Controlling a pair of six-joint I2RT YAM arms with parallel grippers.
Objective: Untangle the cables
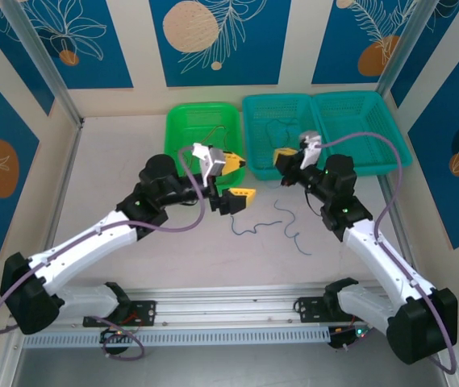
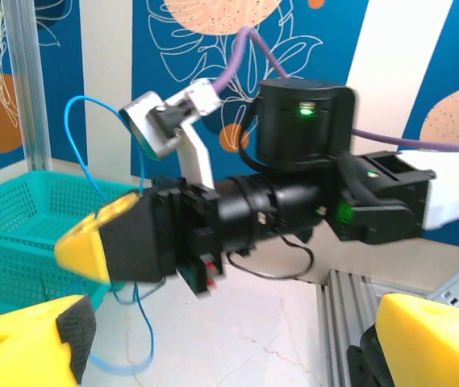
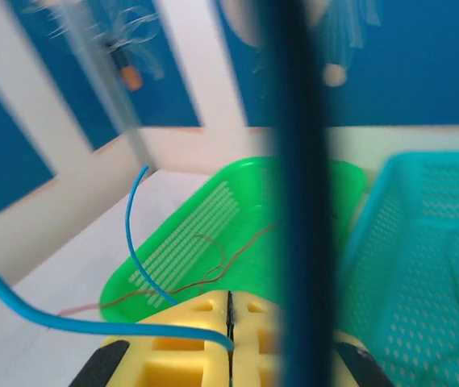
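The right hand (image 3: 229, 305) has its yellow pads (image 3: 189, 343) pressed flat together on a thin blue cable (image 3: 130, 234). The cable runs out of the seam toward the left of the right wrist view and curls upward. The left hand (image 1: 237, 179), at the centre of the top view, stands wide open with nothing between its pads.

I'd judge the step to be carrying this already separate blue strand to a teal basket. Done well, that means the right hand bringing it over the basket and opening there. The left hand should stay open and clear while the right hand puts the strand down.

In the left wrist view the strand loops high past the right hand's camera bracket (image 2: 160, 129). Whether it is hooked there I cannot tell, but it could snag. A dark blurred line (image 3: 294, 193) hangs right before the right wrist lens.

A red-brown cable (image 3: 245, 248) lies in the green basket (image 1: 177, 137), with the teal basket (image 1: 358, 121) just beside it. Two loose blue cables (image 1: 249, 226) lie on the tabletop (image 1: 116, 153) below the hands.
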